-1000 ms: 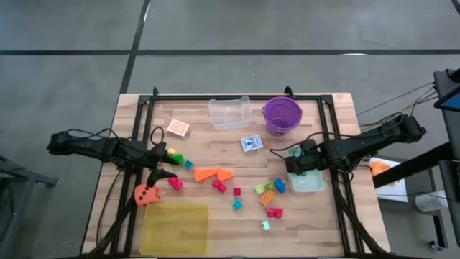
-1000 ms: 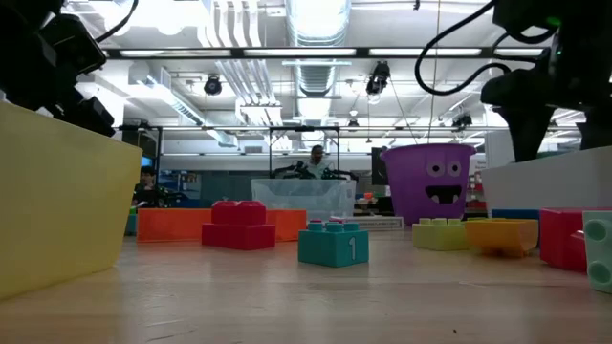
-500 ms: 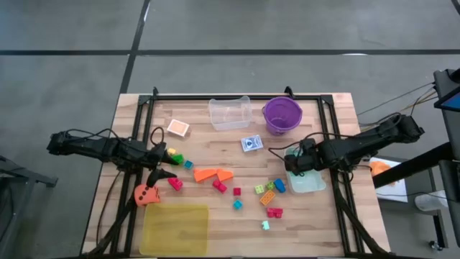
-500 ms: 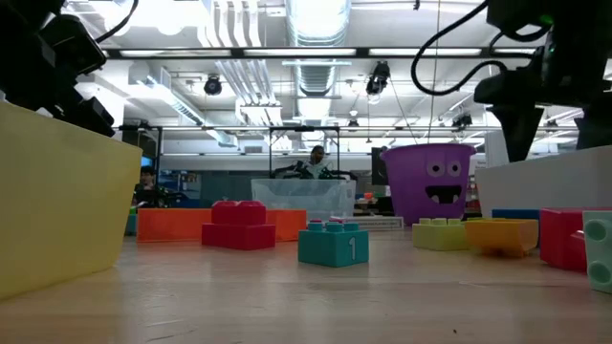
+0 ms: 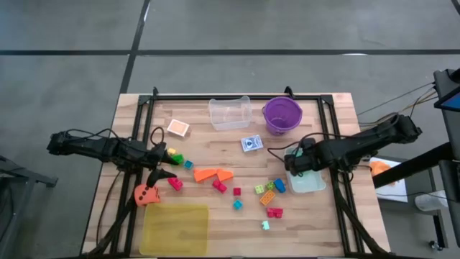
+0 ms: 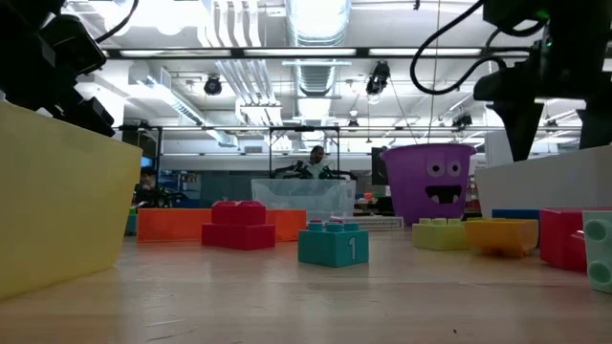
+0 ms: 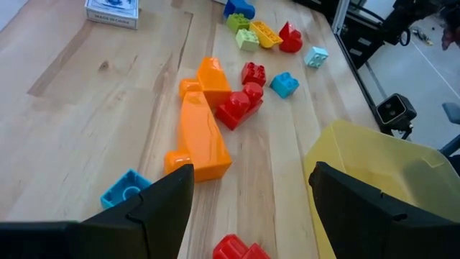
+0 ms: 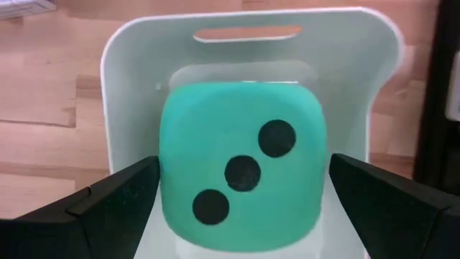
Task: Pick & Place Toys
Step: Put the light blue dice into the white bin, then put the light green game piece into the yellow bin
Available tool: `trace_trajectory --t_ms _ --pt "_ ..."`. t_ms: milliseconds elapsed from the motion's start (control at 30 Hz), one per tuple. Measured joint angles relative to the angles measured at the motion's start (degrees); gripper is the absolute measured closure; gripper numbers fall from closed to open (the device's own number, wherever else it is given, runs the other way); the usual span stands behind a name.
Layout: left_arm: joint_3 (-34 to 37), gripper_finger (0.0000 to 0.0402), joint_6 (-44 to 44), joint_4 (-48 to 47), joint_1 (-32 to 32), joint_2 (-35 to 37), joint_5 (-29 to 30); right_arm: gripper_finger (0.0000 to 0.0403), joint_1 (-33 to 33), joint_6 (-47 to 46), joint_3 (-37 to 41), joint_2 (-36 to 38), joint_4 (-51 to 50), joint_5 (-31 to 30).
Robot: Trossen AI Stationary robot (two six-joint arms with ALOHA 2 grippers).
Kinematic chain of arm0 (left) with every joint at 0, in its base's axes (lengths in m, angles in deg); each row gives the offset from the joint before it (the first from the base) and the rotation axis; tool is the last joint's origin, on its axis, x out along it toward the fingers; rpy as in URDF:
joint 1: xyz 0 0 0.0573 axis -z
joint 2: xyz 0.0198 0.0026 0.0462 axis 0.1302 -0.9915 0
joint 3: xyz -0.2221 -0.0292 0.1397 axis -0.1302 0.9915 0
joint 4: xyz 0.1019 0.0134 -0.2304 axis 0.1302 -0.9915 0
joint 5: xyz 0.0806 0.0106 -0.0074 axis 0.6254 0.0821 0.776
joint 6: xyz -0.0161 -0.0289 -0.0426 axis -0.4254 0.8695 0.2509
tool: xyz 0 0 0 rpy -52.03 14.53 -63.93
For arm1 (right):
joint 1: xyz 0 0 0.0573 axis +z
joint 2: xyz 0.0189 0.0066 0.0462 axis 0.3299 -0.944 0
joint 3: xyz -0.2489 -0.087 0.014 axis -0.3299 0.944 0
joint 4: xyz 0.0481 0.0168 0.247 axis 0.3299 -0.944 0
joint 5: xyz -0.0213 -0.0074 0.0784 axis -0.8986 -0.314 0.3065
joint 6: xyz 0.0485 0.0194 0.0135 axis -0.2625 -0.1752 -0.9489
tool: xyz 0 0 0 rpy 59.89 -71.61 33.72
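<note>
Right gripper (image 5: 292,162) has opened slightly wider since a second ago; left arm and every toy unchanged.

Wooden table (image 5: 215,140), largest to smallest:
- Flat yellow tray (image 5: 175,229) at the near-left corner.
- Pale tub (image 8: 129,108) at the right edge, with the teal die (image 8: 237,176) sitting inside it, three pips up. Right gripper hangs over the tub's left end, jaws spread wide, one finger either side of the die, not touching it. Nothing gripped.
- Purple bucket (image 5: 282,114) far right of centre, clear tub (image 5: 231,112) just left of it.
- Orange die (image 5: 146,194) near left, just beside the tray's far-left corner.
- Orange wedge pieces (image 7: 201,126) mid-table, red bricks (image 7: 241,104) touching their right end.
- Left gripper (image 7: 248,208) low over the table's left side, jaws open and empty; wedges lie ahead of the gap, a blue brick (image 7: 122,193) by one finger.
- Card pack (image 5: 251,143) centre; small bricks (image 5: 269,193) scattered right of centre.
</note>
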Motion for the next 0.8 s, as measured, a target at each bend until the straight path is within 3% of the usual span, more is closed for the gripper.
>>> trace_trajectory --t_ms 333,533,667,800 --pt "0.0 0.0128 0.0 0.0 0.0 0.0 0.0 0.0003 0.04 0.07 -8.58 0.06 -7.62 0.94" --pt "0.0 0.0128 0.0 0.0 0.01 0.0 0.0 0.0003 0.04 -0.71 -14.74 -0.54 -5.46 1.31" --pt "0.0 0.0128 0.0 -0.01 0.01 0.0 0.0 0.0003 0.12 9.53 -17.94 -2.45 -2.95 1.66" --pt "0.0 0.0128 0.0 0.0 0.0 0.0 0.0 0.0003 0.17 28.08 -20.97 -4.29 -2.98 1.64"
